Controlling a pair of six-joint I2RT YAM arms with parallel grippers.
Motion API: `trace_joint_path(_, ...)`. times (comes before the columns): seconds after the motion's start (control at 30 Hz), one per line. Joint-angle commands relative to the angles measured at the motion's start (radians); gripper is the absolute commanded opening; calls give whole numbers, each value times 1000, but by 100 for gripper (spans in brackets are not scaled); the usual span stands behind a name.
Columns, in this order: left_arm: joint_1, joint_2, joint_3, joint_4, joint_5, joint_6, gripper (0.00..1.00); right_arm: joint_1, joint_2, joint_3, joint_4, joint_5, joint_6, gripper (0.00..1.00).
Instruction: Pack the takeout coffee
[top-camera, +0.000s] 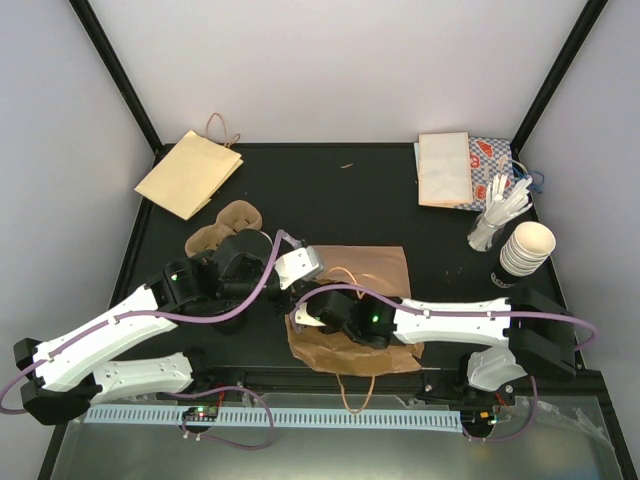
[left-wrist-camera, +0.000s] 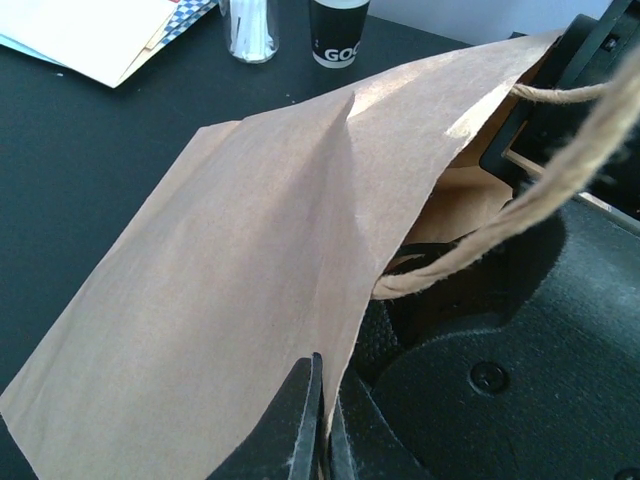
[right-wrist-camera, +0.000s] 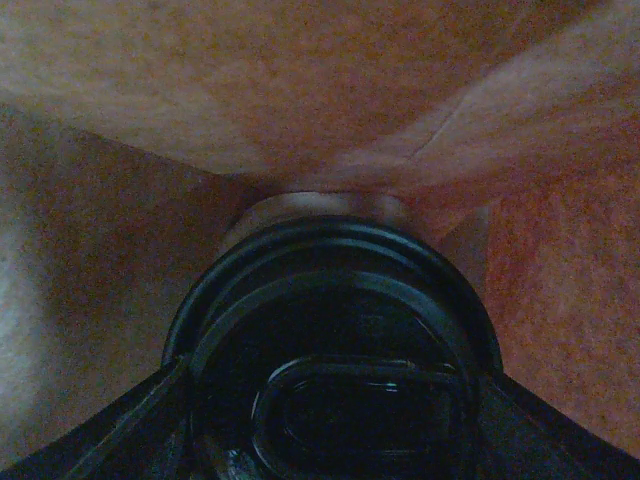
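one brown paper bag (top-camera: 375, 270) lies at the middle of the black table (top-camera: 330, 190), toward the near edge, and the takeout coffee (right-wrist-camera: 330, 300) is inside it. the right wrist view shows only the cup's black lid and a sliver of its body behind. paper is on every side: a creased sheet overhead and walls to left and right, with little free room around the lid. the right gripper (right-wrist-camera: 335, 375) is partly spread, its two dark fingers (right-wrist-camera: 110, 430) set against opposite sides of the lid, so it has hold of the cup. the lid end faces the wrist camera and the body runs away from it, deeper into the bag, so the long axis lies along the gripper's reach. how far it tilts against the table i cannot tell.

the left gripper (left-wrist-camera: 322, 425) is fully closed, pinching the edge of the bag's upper layer and lifting it off the lower one so the mouth gapes. a rope handle (left-wrist-camera: 520, 215) hangs across the opening.

open dark tabletop stretches from the bag to the far edge. a brown cup carrier (top-camera: 228, 225) sits just left of the bag. a tall stack of cream cups (top-camera: 527, 248) stands well apart near the right edge, beside a clear holder (top-camera: 482, 238) with white cutlery in it. a second paper bag (top-camera: 188, 172) lies flat at the far left corner.
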Motion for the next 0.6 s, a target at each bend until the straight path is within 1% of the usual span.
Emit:
trace_joint_path(0.0, -16, 3, 44, 19, 66, -34, 2, -25, 25, 26, -104, -4, 25, 54)
trace_joint_path(0.17, -12, 42, 124, -29, 29, -86, 1, -45, -4, 75, -190, -107, 32, 53)
trace_joint_path(0.33, 10, 124, 237, -101, 57, -122, 1, -93, -9, 133, -295, -257, 14, 53)
trace_joint_path(0.43, 66, 194, 322, -160, 126, -155, 2, -139, 0, 175, -352, -350, -6, 53)
trace_joint_path(0.57, 185, 288, 381, -200, 246, -181, 2, -207, 32, 247, -443, -486, -38, 53)
